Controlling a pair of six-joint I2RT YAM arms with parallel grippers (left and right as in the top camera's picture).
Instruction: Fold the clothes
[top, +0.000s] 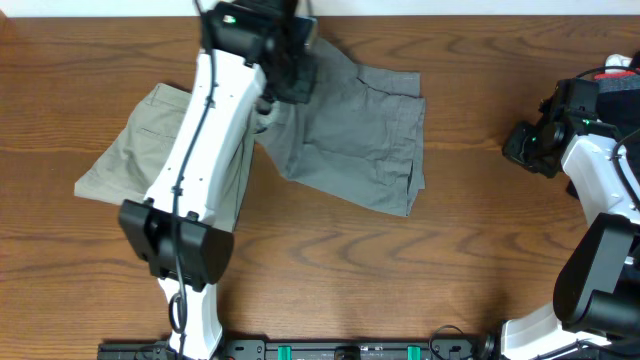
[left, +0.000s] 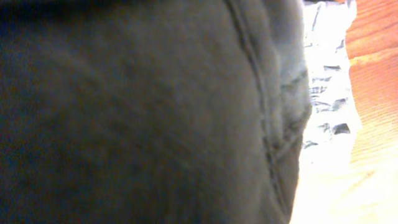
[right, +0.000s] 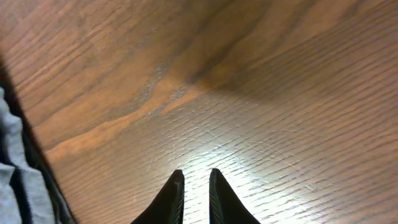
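Left gripper (top: 289, 88): it is over the far-left part of the grey trousers, close to the table's far edge. My wrist camera is filled with dark grey cloth and shows no fingers, so I cannot tell how wide it is or whether it has hold of anything.
Right gripper (right: 196, 186): its tips are nearly together with only a thin gap, and nothing is between them. It hangs over bare wood near the right edge.
Grey trousers (top: 355, 135): they lie bunched around the middle of the table (top: 400, 270), reaching toward the far edge.
Khaki trousers (top: 140, 150): they lie flat on the left half, partly under my left arm.
Where the two pairs meet: the arm hides this, so I cannot tell whether they overlap.
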